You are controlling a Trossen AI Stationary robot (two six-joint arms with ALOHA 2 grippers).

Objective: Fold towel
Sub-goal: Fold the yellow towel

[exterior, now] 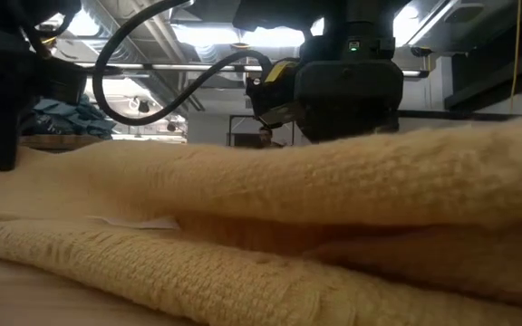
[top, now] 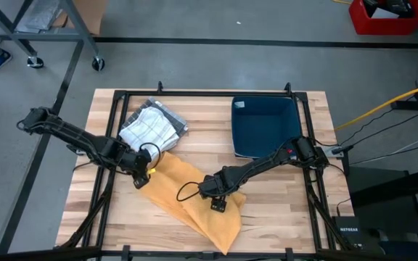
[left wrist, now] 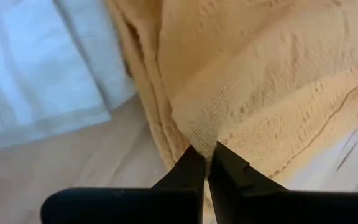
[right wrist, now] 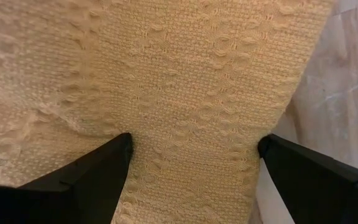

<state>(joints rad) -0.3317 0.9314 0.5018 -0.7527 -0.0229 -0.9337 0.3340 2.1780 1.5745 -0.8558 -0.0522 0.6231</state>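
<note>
Towel (top: pixel 194 199), yellow, is pinched at upper corner by left gripper (top: pixel 142 176); fingers (left wrist: pixel 191 171) are closed tight on fold of cloth. Right gripper (top: pixel 218 204) is pressed on towel middle, fingers (right wrist: pixel 101 165) spread wide, cloth flat between them. Towel is laid diagonally on wooden table (top: pixel 281 210), partly folded. White checked cloth (top: pixel 151 127) is seen just beside towel's upper corner. Blue tray (top: pixel 263 127) is placed near towel, apart.

Your towel (top: pixel 194 199) sprawls across the worktop (top: pixel 281 210) centre; a folded cloth (top: pixel 151 127) lies at its eleven o'clock, a bin (top: pixel 263 127) at its one o'clock, left tool (top: pixel 142 176) on its nine o'clock edge, right tool (top: pixel 218 205) on top.
</note>
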